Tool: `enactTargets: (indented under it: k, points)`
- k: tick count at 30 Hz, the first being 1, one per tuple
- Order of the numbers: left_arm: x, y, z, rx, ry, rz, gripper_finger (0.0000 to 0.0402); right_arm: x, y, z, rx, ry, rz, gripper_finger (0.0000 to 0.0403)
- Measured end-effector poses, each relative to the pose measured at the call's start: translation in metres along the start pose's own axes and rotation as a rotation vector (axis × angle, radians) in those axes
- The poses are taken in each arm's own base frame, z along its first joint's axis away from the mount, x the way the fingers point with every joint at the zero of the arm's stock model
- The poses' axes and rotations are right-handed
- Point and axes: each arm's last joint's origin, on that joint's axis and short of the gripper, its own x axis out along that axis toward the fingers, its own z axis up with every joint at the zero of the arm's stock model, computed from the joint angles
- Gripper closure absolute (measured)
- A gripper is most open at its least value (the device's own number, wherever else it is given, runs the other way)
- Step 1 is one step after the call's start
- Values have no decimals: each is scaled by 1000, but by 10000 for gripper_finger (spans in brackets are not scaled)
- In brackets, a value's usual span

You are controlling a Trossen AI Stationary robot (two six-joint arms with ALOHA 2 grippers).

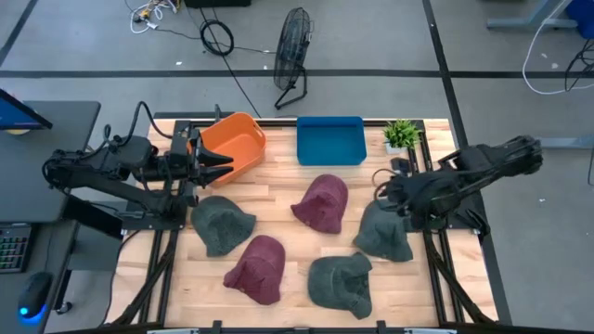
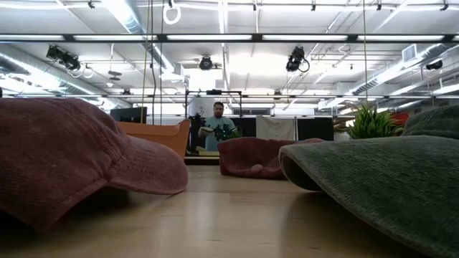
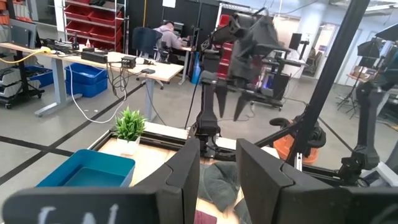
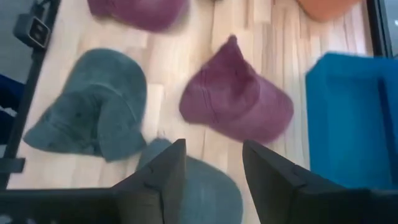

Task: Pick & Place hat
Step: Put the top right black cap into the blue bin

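Observation:
Five hats lie on the wooden table, crowns up. Three are green: one at the left, one at the near middle and one at the right. Two are maroon: one in the middle and one near the front. My right gripper is open above the far edge of the right green hat, with the middle maroon hat beyond it. My left gripper is open and empty beside the orange bin; its open fingers also show in the left wrist view.
A blue bin stands at the far middle, right of the orange bin. A small potted plant stands at the far right corner. In the low view a maroon hat and a green hat fill the foreground. A person sits beyond the table.

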Motion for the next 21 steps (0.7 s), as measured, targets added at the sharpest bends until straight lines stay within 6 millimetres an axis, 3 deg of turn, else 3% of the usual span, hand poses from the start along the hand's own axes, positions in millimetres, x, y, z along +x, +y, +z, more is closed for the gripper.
enactTargets:
  k: [6,10,17,21]
  points:
    - [0,0,2,-5,-23,13,292,31,0,-38,-11,-27,21,239]
    - [0,1,2,-6,-31,47,292,63,4,-59,-64,-64,82,239]
    - [0,2,2,-6,-36,71,292,120,14,-89,-37,-156,182,239]
    - [0,2,3,-6,-36,72,292,136,15,-100,-28,-165,186,239]
